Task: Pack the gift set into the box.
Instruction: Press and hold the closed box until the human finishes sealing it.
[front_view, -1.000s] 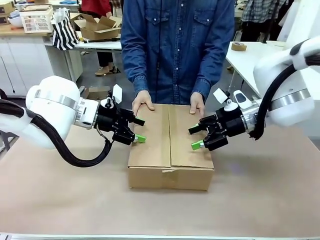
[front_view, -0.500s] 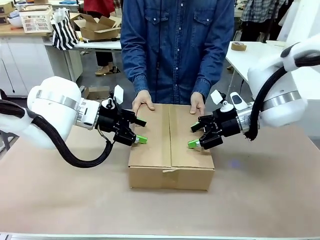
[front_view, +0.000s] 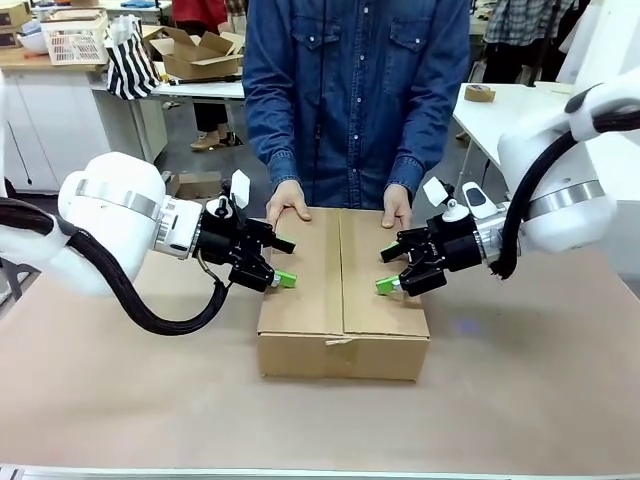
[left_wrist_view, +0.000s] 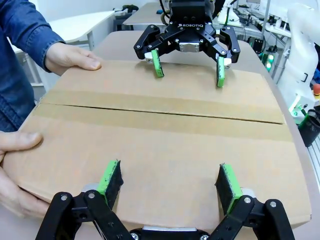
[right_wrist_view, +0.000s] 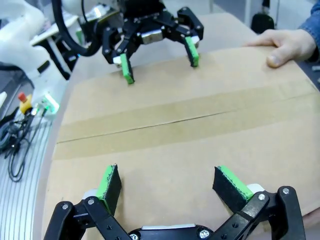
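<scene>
Centrally placed: brown cardboard box (front_view: 342, 295), flaps folded shut with a seam down the middle, resting on the tan counter (front_view: 520, 380). Left end effector (front_view: 280, 262): fingers spread, released, poised at the box's left edge, green pads over the top flap. Right end effector (front_view: 388, 269): likewise spread and empty, at the box's right edge. Person in a denim shirt (front_view: 355, 90) at the far side, one hand (front_view: 286, 202) and the other hand (front_view: 396, 208) flat on the box's far corners.
</scene>
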